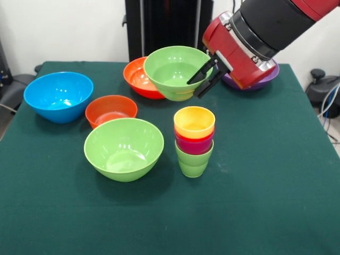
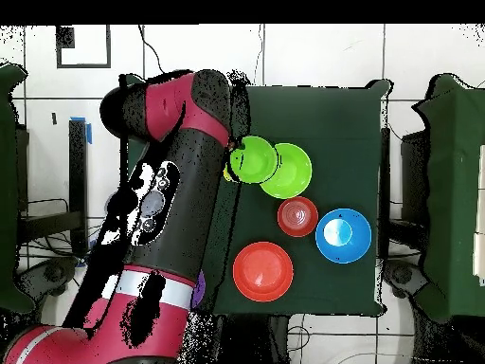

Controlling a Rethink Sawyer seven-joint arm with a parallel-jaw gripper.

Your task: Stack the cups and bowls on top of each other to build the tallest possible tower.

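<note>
My gripper (image 1: 192, 90) is shut on the rim of a light-green bowl (image 1: 169, 66) and holds it tilted above the table, up and left of the cup stack. The stack (image 1: 194, 142) stands mid-table: a yellow cup (image 1: 194, 121) on top, a red-purple cup (image 1: 194, 145) under it, a light-green cup (image 1: 193, 163) at the bottom. In the overhead view the held bowl (image 2: 252, 158) covers most of the stack, and the arm hides the gripper.
A large light-green bowl (image 1: 124, 149) sits left of the stack, with a small orange-red bowl (image 1: 110, 110) and a blue bowl (image 1: 58, 95) further left. A large orange bowl (image 1: 137, 78) stands behind the held bowl. A purple bowl (image 1: 265, 79) shows behind the arm.
</note>
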